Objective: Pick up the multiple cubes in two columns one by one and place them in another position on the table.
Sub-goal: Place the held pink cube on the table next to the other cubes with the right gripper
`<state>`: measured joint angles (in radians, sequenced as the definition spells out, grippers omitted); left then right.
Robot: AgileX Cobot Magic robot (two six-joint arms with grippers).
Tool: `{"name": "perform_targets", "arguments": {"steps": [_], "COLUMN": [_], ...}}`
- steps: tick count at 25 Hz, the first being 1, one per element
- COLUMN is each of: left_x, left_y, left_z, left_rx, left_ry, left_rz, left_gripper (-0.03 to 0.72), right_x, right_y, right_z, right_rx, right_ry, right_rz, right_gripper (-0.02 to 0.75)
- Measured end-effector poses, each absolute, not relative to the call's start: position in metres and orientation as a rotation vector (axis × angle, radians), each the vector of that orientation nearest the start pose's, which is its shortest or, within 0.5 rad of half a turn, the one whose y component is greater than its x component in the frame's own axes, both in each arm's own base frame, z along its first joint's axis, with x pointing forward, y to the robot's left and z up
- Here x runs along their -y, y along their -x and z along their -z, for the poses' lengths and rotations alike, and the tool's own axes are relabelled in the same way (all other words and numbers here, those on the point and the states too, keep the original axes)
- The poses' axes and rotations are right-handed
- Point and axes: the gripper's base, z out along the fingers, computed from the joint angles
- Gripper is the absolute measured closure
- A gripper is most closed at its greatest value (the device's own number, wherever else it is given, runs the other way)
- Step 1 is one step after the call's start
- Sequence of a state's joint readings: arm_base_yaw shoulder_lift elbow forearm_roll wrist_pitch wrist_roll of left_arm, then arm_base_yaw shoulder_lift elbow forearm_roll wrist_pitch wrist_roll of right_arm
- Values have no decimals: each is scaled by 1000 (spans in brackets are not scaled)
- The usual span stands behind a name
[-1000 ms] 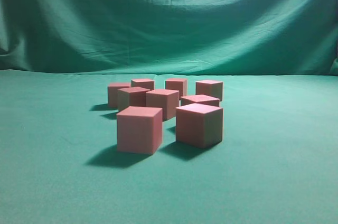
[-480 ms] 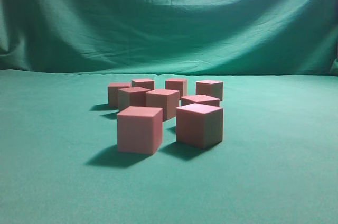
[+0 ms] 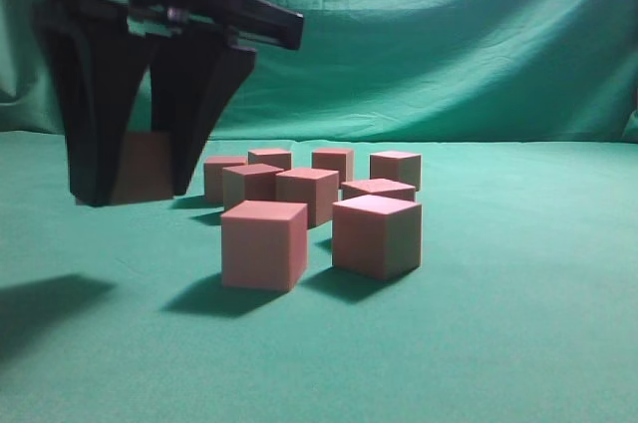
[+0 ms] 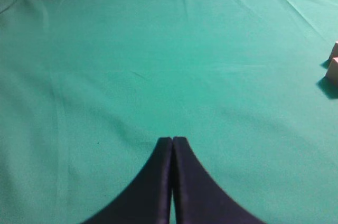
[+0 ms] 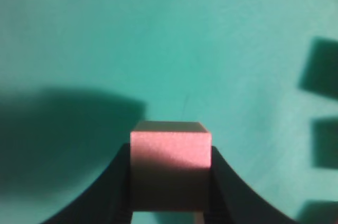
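Several pinkish-red cubes stand in two columns on the green table [image 3: 518, 323]; the nearest two are the left front cube [image 3: 264, 243] and the right front cube [image 3: 377, 235]. Left of the group, my right gripper [image 3: 138, 194] hangs low over the cloth, shut on one cube [image 3: 140, 166]. In the right wrist view that held cube [image 5: 170, 166] fills the space between the black fingers of the right gripper [image 5: 170, 152]. My left gripper [image 4: 172, 140] is shut with nothing in it, over bare cloth, and two cubes [image 4: 333, 70] show at that view's right edge.
The green backdrop [image 3: 429, 44] hangs behind the table. Dark shadows of the cubes [image 5: 322, 68] fall on the cloth at the right of the right wrist view. The arm casts a shadow [image 3: 40, 303] at the front left.
The right gripper, holding a cube, has come down from the top left into the exterior view and now hangs just left of the columns. The standing cubes have not moved.
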<state>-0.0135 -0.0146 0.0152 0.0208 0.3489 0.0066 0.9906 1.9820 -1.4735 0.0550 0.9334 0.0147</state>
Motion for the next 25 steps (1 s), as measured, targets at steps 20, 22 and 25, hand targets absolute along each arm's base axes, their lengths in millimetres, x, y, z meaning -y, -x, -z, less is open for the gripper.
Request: {"name": "perform_targets", "arguments": {"steps": [20,22,25], "left_x": [0,0,0], "left_y": [-53,-53,-53], "left_z": [-177,-177,-177], "left_rx": [-1833,-1833,-1833], "left_ry": [-31,-31,-31], "left_rz": [-15,-15,-15], "left_gripper": [688,688,688], "right_x": [-344,-344,-345], "right_y": [-226,-225,-224], "right_z": [-170,-167,-166], "right_rx": [-2664,-2675,-2674], "right_ry": [1274,1281,1285], "right_rz": [-61,-48,-48], "right_gripper": [484,484,484]}}
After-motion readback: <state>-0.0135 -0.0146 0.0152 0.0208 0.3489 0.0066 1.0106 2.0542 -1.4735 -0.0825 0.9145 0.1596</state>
